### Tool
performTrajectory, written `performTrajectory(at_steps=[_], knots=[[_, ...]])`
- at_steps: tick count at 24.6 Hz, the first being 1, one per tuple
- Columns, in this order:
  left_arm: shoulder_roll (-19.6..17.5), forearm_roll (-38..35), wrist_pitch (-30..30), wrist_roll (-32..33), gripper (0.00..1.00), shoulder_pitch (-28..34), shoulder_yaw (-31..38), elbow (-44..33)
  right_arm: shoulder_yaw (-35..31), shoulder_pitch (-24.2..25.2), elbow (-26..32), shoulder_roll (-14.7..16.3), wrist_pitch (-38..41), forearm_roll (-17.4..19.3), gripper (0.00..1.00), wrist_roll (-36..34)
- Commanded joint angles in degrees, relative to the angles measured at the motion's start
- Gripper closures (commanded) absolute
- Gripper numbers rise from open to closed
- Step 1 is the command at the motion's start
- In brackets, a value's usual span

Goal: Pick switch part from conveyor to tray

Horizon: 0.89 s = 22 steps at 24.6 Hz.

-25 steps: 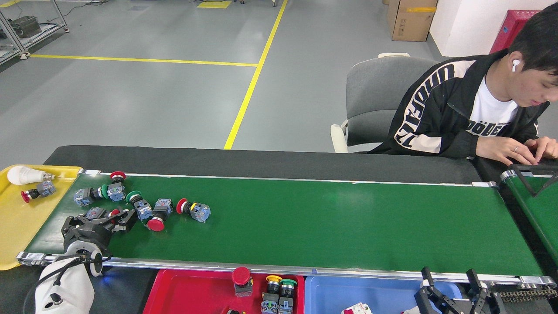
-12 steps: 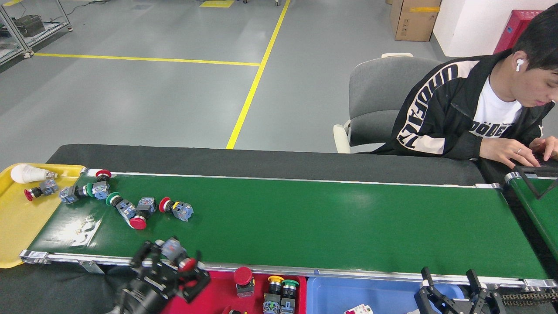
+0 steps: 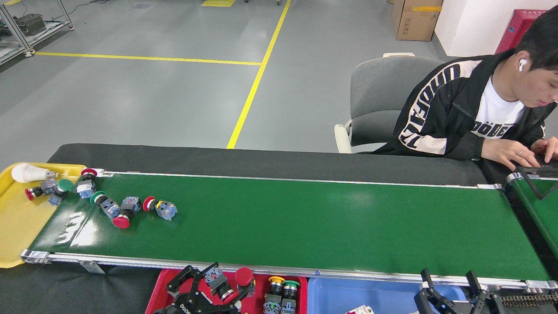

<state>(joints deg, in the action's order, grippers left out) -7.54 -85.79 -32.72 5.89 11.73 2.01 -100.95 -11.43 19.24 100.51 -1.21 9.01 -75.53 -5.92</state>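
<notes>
Switch part (image 3: 216, 279) being released by left gripper (image 3: 205, 285) over red tray (image 3: 159, 296); red pushbutton (image 3: 244, 279) touching at 3 o'clock. Right gripper (image 3: 451, 292) fingers apart.

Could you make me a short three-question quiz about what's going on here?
1. True or false: the left gripper is over the red tray and holds a switch part.
2. Which tray, at the conveyor's left end, holds the light bulb? A red, B yellow, C blue.
3. Fill in: the person sits on a grey ____.

Key: 1 false; 2 B, the yellow tray; 3 chair.
</notes>
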Motion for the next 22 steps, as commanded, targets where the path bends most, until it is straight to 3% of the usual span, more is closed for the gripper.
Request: performTrajectory(at_steps=[1, 5, 10, 12, 15, 18, 22], knots=[[0.9, 1.8, 0.9, -0.3, 0.0, 0.5, 5.5, -0.8, -0.1, 0.0, 0.8, 0.1, 0.1, -0.1, 0.01, -0.1], [6.9, 2.0, 3.8, 4.7, 0.0, 0.7, 17.3, -0.6, -0.1, 0.0, 0.8, 0.2, 0.1, 0.0, 0.01, -0.1], [7.0, 0.7, 8.7, 5.4, 0.0, -0.4, 19.6, 0.0, -0.4, 0.0, 0.7, 0.5, 0.1, 0.3, 0.01, -0.2], [7.1, -3.1, 11.8, 5.4, 0.0, -4.3, 18.6, 3.7, -0.8, 0.0, 0.4, 0.6, 0.0, 0.4, 0.01, -0.2], [7.0, -8.4, 16.2, 5.4, 0.0, -14.3, 16.8, 15.0, -2.5, 0.1, -0.5, 1.5, 0.0, 0.6, 0.01, -0.3], [4.6, -9.0, 19.5, 5.3, 0.0, -22.7, 16.9, 26.4, -2.6, -0.1, -0.8, 1.5, 0.0, 0.7, 0.01, -0.3], [-2.0, -8.0, 25.2, 5.0, 0.0, -23.9, 18.1, 33.7, -1.8, -3.1, -1.5, 2.2, 1.3, 0.7, 0.01, -0.2]])
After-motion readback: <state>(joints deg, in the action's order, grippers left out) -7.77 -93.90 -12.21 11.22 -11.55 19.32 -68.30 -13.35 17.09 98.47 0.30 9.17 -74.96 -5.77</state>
